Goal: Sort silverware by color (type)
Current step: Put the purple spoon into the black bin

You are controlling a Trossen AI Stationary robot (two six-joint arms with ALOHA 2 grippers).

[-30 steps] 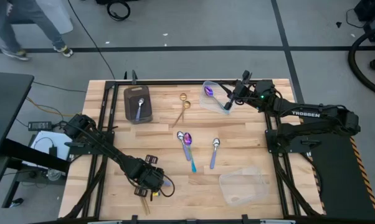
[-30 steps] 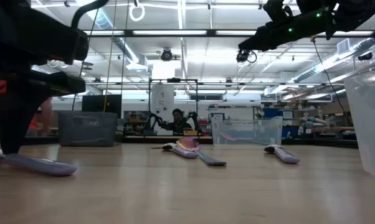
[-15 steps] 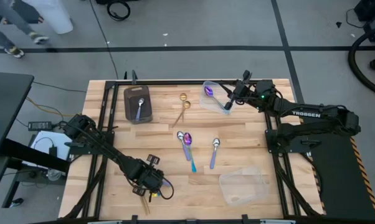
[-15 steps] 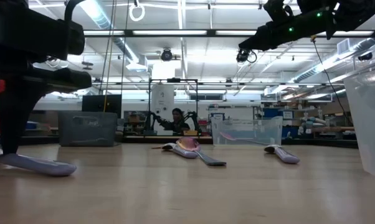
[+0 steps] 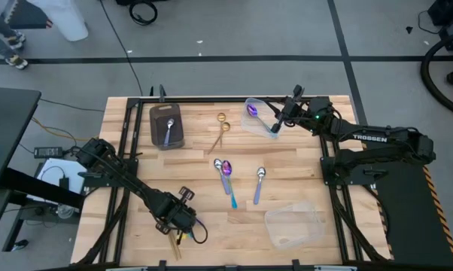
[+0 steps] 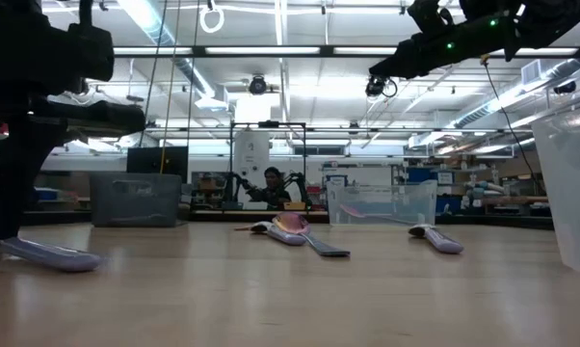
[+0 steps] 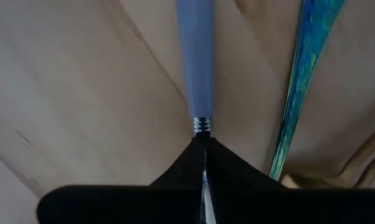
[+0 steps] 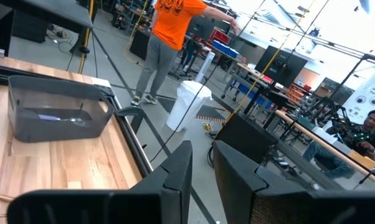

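The left gripper point(image 5: 183, 228), down at about seven o'clock on the table point(image 5: 302, 162), has its dark fingers pinched together on a spoon with a matte grey-blue handle point(image 7: 195, 62), gripping just past its ribbed metal collar. A glossy teal iridescent handle point(image 7: 299, 81) lies just beside it on the pale wood (a gold handle shows at the edge too).

The right gripper point(image 5: 275, 119) hangs at one o'clock above a clear plastic container point(image 5: 261, 118) holding a purple spoon point(image 5: 251, 110); its fingers stand slightly apart, nothing between them.

At centre lie three slim spoons point(image 5: 228, 178); two gold spoons point(image 5: 220, 129) sit toward twelve, and a silver spoon point(image 5: 168, 131) rests in the dark grey tray point(image 5: 156, 124) at eleven.
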